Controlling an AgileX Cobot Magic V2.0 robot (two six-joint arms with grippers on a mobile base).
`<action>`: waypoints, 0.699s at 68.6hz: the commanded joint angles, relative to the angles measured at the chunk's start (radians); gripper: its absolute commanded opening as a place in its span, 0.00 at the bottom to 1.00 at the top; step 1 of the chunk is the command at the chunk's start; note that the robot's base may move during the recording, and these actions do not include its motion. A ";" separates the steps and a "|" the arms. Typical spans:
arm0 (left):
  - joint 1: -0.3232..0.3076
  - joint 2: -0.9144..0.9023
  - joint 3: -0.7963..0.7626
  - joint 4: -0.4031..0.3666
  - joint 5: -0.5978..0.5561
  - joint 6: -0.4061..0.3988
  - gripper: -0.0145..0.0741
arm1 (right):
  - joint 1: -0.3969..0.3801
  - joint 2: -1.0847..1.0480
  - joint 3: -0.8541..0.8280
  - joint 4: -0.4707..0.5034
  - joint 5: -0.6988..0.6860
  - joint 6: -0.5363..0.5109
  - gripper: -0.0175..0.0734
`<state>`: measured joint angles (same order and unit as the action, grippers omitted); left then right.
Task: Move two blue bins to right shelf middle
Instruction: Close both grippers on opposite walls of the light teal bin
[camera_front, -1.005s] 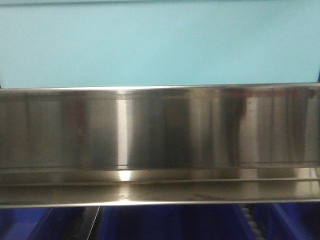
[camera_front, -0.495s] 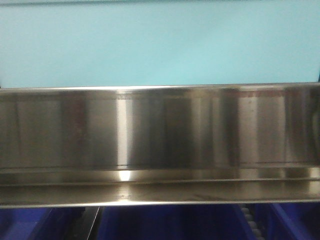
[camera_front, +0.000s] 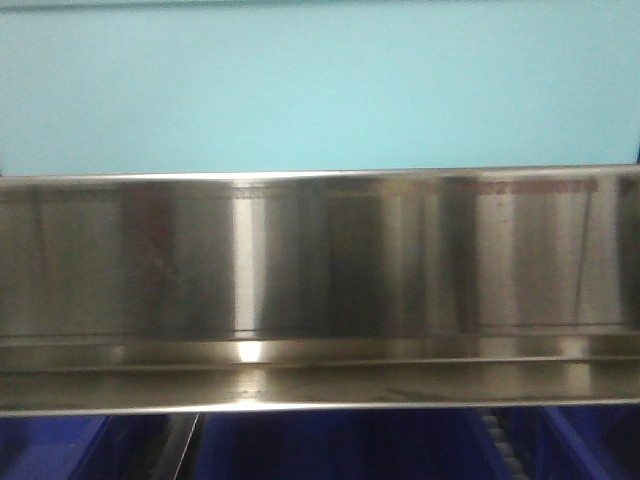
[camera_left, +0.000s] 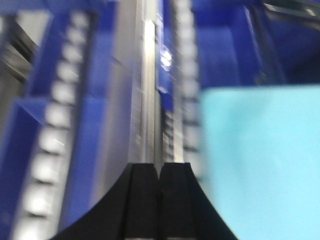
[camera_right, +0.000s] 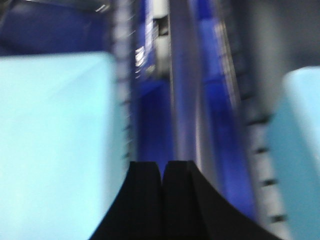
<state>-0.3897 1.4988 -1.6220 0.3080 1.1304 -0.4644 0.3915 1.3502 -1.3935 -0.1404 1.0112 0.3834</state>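
A pale sky-blue bin (camera_front: 320, 90) fills the top of the front view, sitting just behind the wide shiny steel rail (camera_front: 320, 260) of the right shelf middle. In the left wrist view my left gripper (camera_left: 160, 167) is shut with nothing in it, and a pale blue bin wall (camera_left: 260, 165) stands just to its right. My right gripper (camera_right: 163, 165) is likewise shut and empty, with one pale blue bin (camera_right: 55, 145) at its left. A second pale blue bin (camera_right: 300, 150) shows at the right edge. Both wrist views are blurred.
Dark blue bins (camera_front: 330, 450) sit on the level below the rail. Punched grey uprights (camera_left: 55, 115) and a vertical steel post (camera_left: 147, 90) run ahead of the left gripper. Another punched upright (camera_right: 257, 145) and dark blue bin walls (camera_right: 155, 115) lie ahead of the right gripper.
Only the reflections at the right end of the steel rail have shifted slightly. The pale bin and the rail stay where they were.
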 joint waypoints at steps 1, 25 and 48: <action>-0.012 0.012 -0.014 -0.072 0.019 -0.019 0.04 | 0.033 0.025 -0.026 -0.006 0.030 0.026 0.01; -0.012 0.036 -0.014 -0.097 0.047 -0.019 0.33 | 0.080 0.076 -0.028 -0.005 0.030 0.036 0.16; -0.051 0.060 -0.002 -0.110 0.052 -0.019 0.48 | 0.080 0.116 -0.028 -0.005 0.030 0.036 0.41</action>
<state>-0.4222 1.5432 -1.6267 0.1974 1.1848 -0.4754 0.4704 1.4432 -1.4125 -0.1379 1.0438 0.4184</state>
